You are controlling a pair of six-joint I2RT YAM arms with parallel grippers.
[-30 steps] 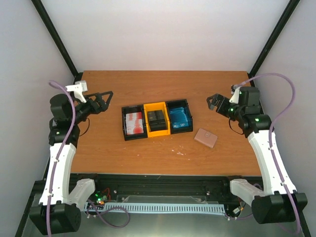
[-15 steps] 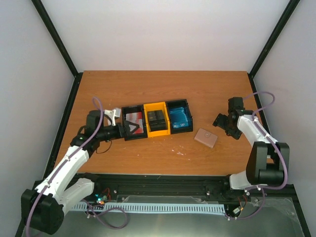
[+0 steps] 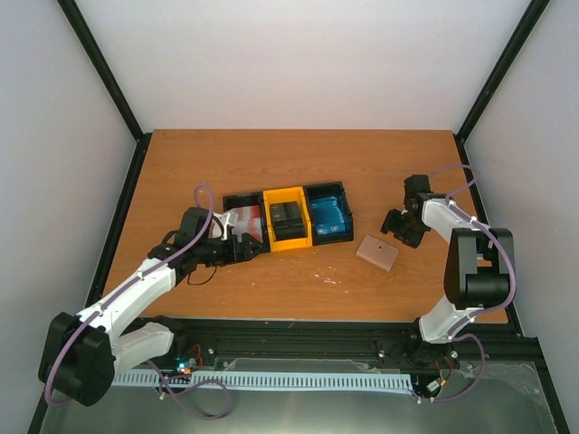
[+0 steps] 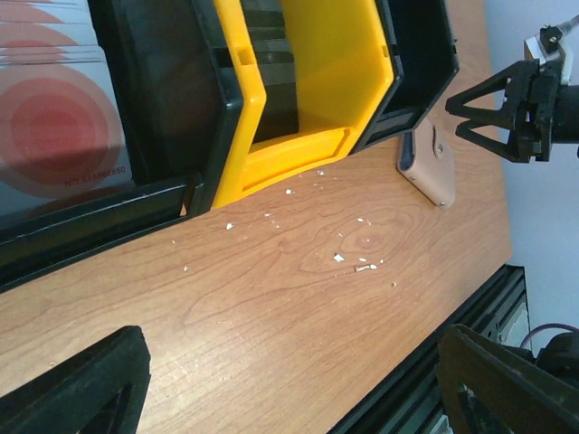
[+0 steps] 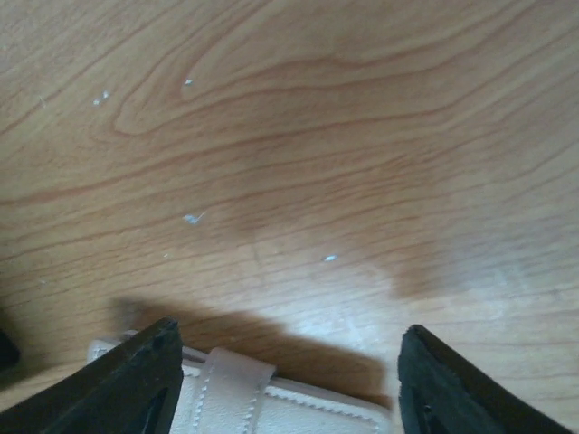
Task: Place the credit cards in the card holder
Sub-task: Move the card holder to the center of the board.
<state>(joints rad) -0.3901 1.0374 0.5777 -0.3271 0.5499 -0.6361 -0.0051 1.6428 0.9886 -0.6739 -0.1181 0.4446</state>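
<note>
The pinkish-tan card holder (image 3: 377, 252) lies shut on the table, right of the bins. Red-and-white credit cards (image 3: 246, 222) lie in the left black bin, dark cards (image 3: 286, 215) in the yellow bin, and blue cards (image 3: 327, 214) in the right black bin. My left gripper (image 3: 237, 250) is open and empty, low over the table at the front of the left black bin. The left wrist view shows a red-and-white card (image 4: 54, 136) and the card holder (image 4: 430, 165). My right gripper (image 3: 398, 227) is open and empty just behind the card holder's far right edge, and the holder (image 5: 271, 407) lies in front of its fingers.
The three bins stand side by side at mid-table: black (image 3: 230, 237), yellow (image 3: 291, 242), black (image 3: 347, 217). Small white flecks (image 4: 353, 262) lie on the wood in front of them. The table's front rail (image 3: 298, 330) runs along the near edge.
Both arms have come down from raised poses. The left gripper moved right to the front of the left black bin. The right gripper dropped and moved to the card holder.
</note>
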